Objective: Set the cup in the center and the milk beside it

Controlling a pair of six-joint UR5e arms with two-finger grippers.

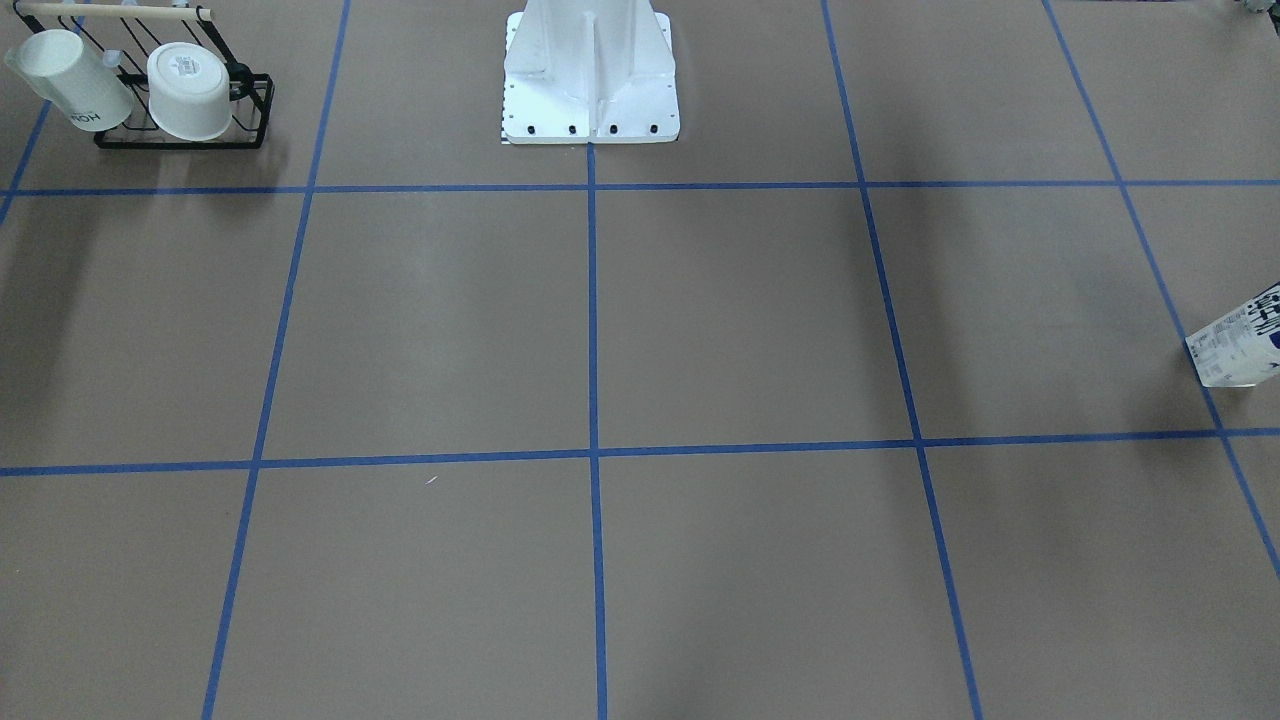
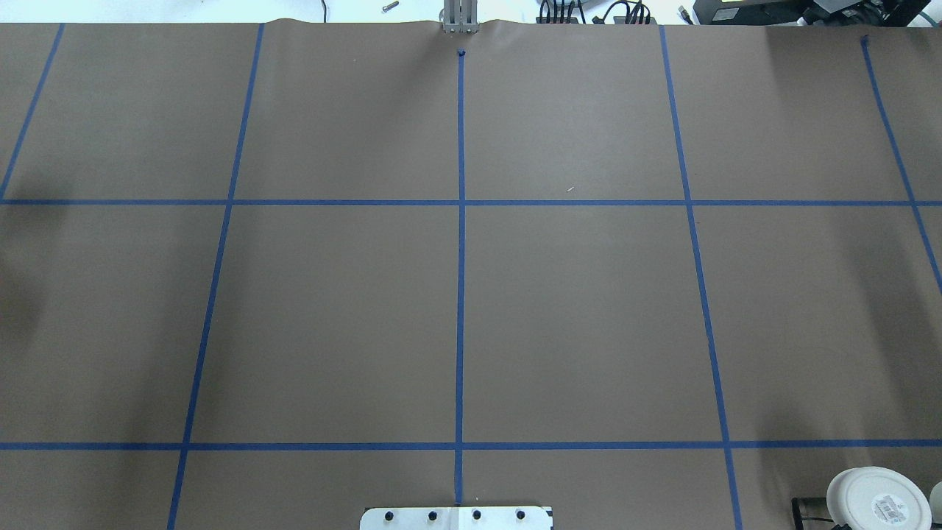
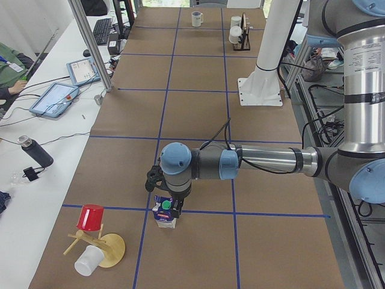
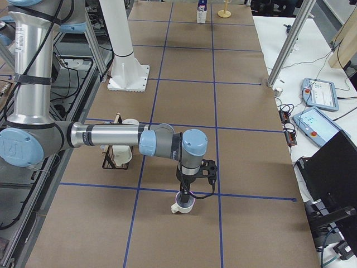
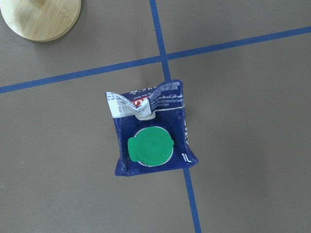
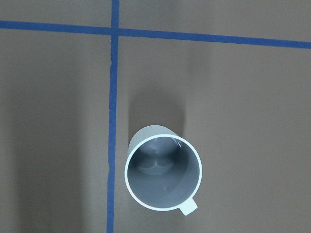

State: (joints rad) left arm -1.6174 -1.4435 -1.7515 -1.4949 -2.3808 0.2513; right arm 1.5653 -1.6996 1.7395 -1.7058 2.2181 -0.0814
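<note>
The milk [image 5: 153, 133], a dark blue and white carton with a green cap, stands upright on a blue tape crossing at the table's far left end; it also shows in the front view [image 1: 1240, 340]. My left gripper [image 3: 167, 201] hangs right above it; I cannot tell if it is open. The cup [image 6: 163, 174], plain white with a greyish inside, stands upright near the table's right end. My right gripper [image 4: 186, 192] hangs right above the cup [image 4: 183, 205]; I cannot tell if it is open. The center [image 2: 574, 316] of the brown taped tabletop is bare.
A black wire rack [image 1: 185, 130] with two other white mugs stands near the robot's right side. A wooden mug tree [image 3: 99, 247] with a red cup and a white cup stands by the milk. The white robot base [image 1: 590, 75] is at the table's back edge.
</note>
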